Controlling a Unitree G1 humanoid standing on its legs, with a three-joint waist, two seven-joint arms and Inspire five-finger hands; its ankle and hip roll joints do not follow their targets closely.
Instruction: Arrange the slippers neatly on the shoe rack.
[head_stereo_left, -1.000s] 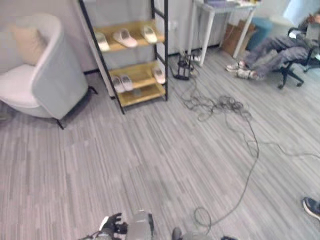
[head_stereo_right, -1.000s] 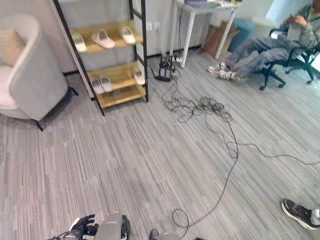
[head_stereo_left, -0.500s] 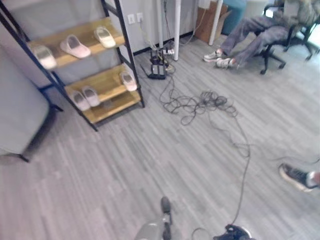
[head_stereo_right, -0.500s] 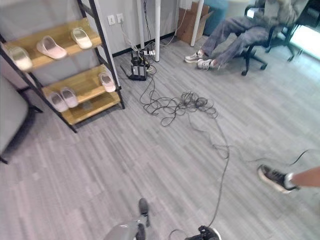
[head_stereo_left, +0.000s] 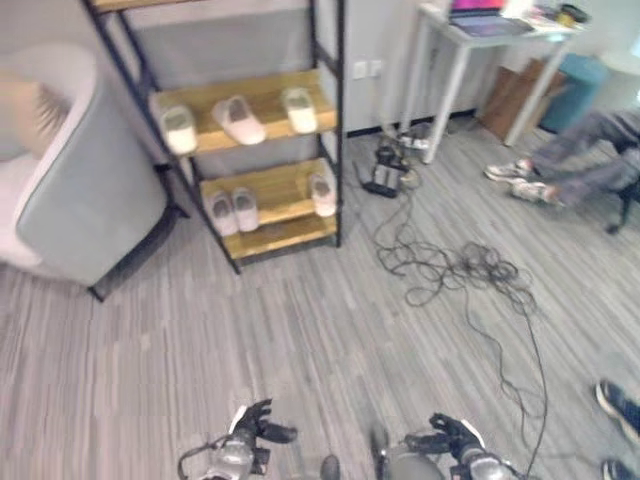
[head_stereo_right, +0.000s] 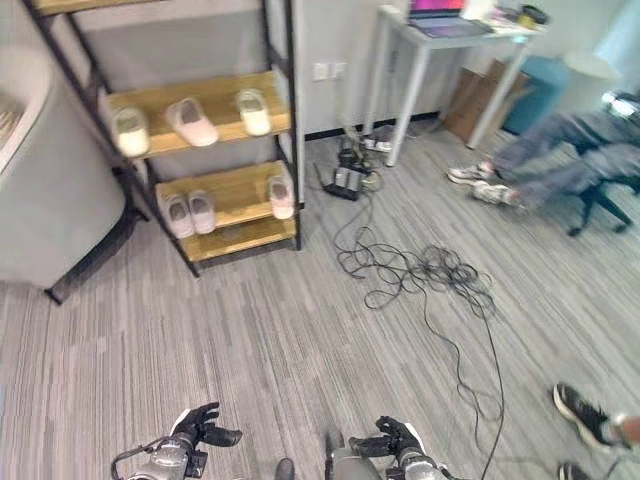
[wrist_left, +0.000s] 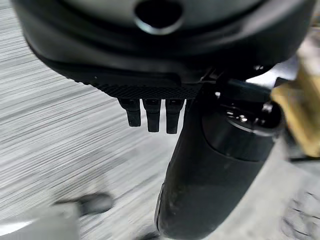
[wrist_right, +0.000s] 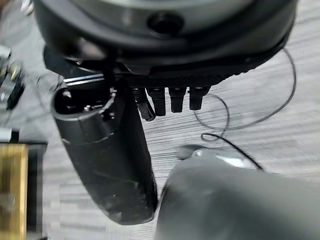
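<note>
We see six pale slippers (head_stereo_right: 190, 121) on the black-framed shoe rack (head_stereo_right: 215, 195) with wooden shelves: three on the upper shelf, three on the lower. Our left hand (head_stereo_left: 252, 428) and right hand (head_stereo_left: 447, 440) hang low over striped grey flooring (head_stereo_left: 300, 340), empty; the wrist views show their fingers (wrist_left: 152, 114) straight. Both eye views catch a person's shoe (head_stereo_right: 585, 413) at the floor's right edge.
</note>
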